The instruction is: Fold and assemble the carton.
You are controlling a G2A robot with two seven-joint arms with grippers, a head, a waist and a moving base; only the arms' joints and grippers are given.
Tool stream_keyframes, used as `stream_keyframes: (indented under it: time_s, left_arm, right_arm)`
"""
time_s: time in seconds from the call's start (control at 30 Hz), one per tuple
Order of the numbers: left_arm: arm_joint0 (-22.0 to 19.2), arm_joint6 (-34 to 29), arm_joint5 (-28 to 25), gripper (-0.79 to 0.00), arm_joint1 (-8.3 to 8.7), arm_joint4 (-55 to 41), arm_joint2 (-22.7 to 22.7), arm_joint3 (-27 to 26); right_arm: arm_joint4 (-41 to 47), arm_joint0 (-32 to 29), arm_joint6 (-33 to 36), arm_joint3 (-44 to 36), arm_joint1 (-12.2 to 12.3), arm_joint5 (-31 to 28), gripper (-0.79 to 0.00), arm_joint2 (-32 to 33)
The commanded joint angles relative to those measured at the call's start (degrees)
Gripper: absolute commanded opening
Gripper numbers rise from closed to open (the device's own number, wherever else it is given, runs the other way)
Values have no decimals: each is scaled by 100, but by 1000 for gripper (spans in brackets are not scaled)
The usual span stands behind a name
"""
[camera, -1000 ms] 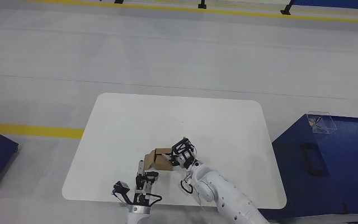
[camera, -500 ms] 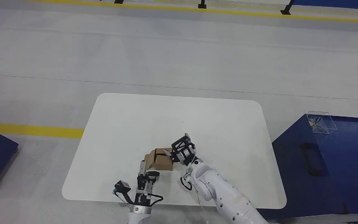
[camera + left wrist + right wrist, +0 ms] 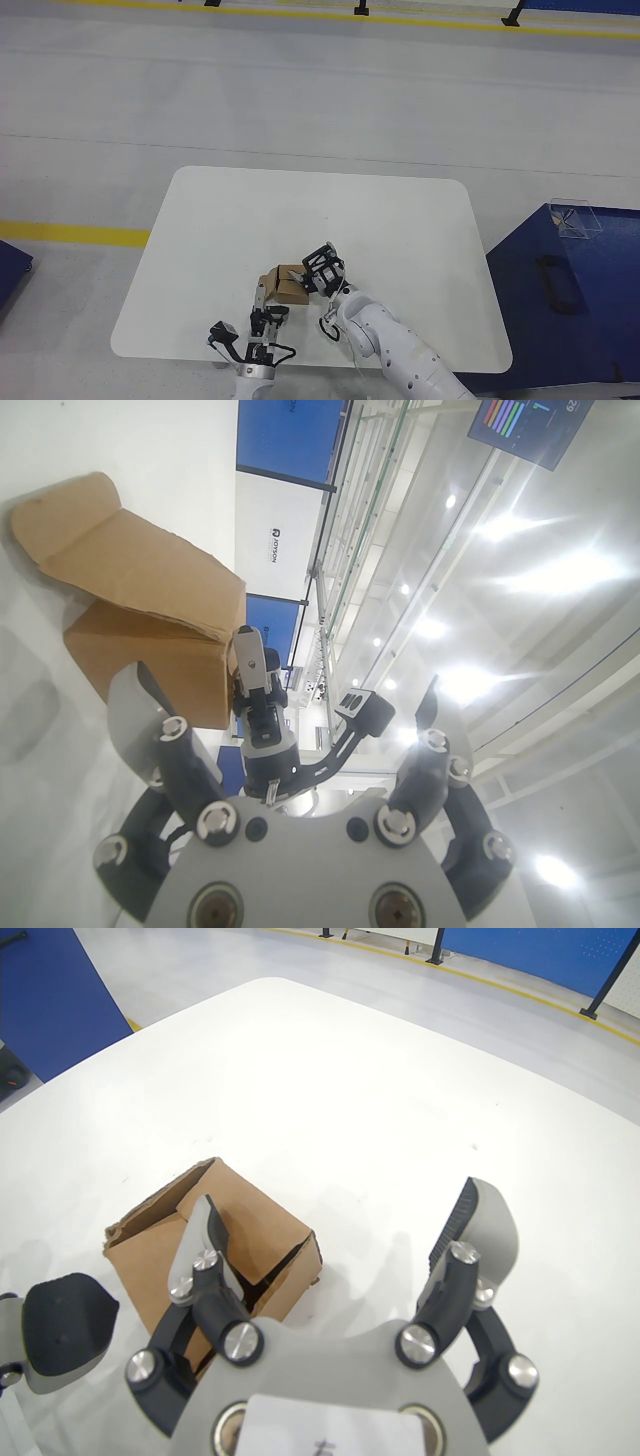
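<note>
We find the carton [image 3: 282, 286] lower centre on the bench [image 3: 400, 220], flaps ajar. Right gripper [image 3: 322, 268] jaws wide, one finger over its top; left gripper [image 3: 267, 303] jaws wide, just beside. Blue cabinet [image 3: 570, 290] lower right.

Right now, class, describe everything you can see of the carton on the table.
The carton is a small brown corrugated-cardboard box, partly assembled, resting on the white table toward the robot's side. Its walls stand, but one end gapes and a loose, rough-edged flap sticks out. One of the right gripper's fingers lies over its top; whether it touches is unclear. The left gripper is beside it, open.
</note>
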Motion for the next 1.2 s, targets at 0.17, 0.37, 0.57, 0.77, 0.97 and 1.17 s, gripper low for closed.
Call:
stream_keyframes:
  time_s: [0.17, 0.37, 0.57, 0.77, 0.97, 1.17]
  left_arm:
    - [-208, 146, 340, 0, -89, -593, -100, 152]
    - [-352, 173, 575, 0, -150, -785, -161, 323]
    - [-431, 310, 480, 0, -217, -895, -221, 431]
    - [-458, 535, 150, 0, -278, -847, -319, 527]
    - [-380, 811, -578, 0, -342, -574, -398, 496]
    - [-343, 1115, -1105, 0, -415, -117, -452, 450]
  right_arm:
    - [-29, -26, 19, 11, -20, -83, 0, 96]
    - [-56, -59, 61, -14, -31, -156, 0, 183]
    - [-108, -80, 113, -23, -47, -220, 0, 239]
    - [-169, -95, 158, -27, -65, -263, 0, 285]
    - [-227, -106, 264, -31, -83, -317, 0, 315]
    - [-265, -136, 308, -65, -98, -354, 0, 362]
